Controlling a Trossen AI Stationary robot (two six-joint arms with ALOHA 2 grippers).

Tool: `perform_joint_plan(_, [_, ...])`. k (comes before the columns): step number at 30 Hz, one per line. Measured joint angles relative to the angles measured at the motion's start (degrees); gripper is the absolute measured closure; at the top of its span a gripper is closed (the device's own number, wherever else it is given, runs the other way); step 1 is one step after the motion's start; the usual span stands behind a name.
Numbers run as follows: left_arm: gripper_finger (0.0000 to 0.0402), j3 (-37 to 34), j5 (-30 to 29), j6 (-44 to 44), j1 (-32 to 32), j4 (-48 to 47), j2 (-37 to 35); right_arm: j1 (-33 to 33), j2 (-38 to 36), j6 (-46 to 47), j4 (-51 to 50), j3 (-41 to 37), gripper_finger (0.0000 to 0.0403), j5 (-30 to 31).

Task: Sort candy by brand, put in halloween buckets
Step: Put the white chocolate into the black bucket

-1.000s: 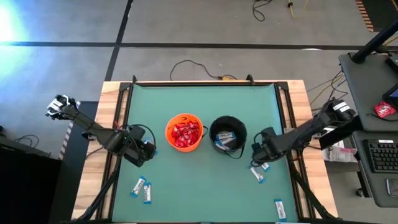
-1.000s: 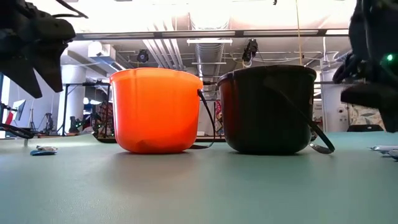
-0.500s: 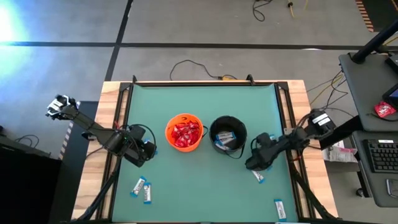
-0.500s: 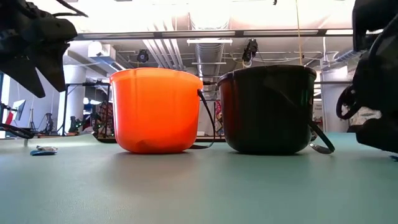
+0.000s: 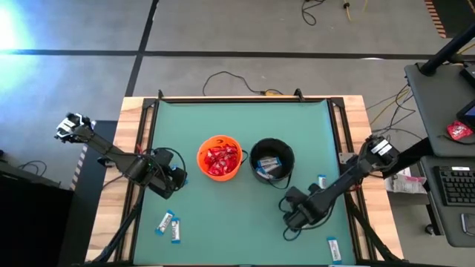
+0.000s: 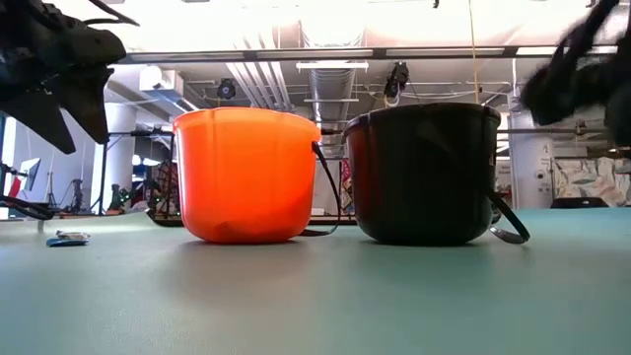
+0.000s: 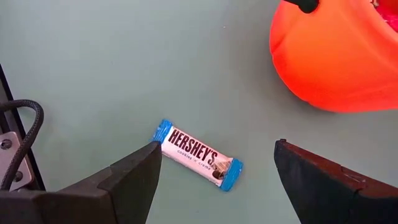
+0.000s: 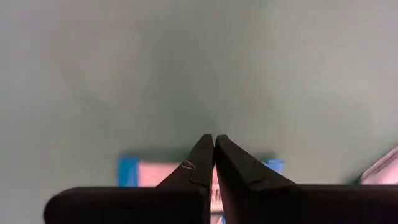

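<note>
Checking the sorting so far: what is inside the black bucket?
From above, the black bucket holds white-and-blue bars, at least two; no red packets show. Anything beneath them is covered, and the low view shows only its dark wall.

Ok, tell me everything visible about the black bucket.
The small round black plastic bucket stands upright on the green table, right of the bright orange bucket, seemingly just clear of it. Its thin dark handle hangs down to the table. Inside lie white-and-blue candy bars. No gripper touches it.
</note>
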Motion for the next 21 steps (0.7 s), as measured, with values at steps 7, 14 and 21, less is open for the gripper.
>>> perform_joint_plan(7, [0.0106, 0.0, -0.7, -1.4, 0.0, 0.3, 0.0, 3.2, -2.7, -24.0, -1.9, 6.7, 0.0370, 11.8])
perform_joint_plan(14, [0.0106, 0.0, -2.9, -2.5, 0.0, 1.2, 0.0, 7.9, -2.6, -43.9, -1.0, 2.5, 0.0275, 11.2])
perform_joint_plan(21, [0.0106, 0.0, -3.7, -2.4, 0.0, 1.7, 0.0, 8.0, -2.6, -50.0, 3.7, -2.8, 0.0235, 3.1])
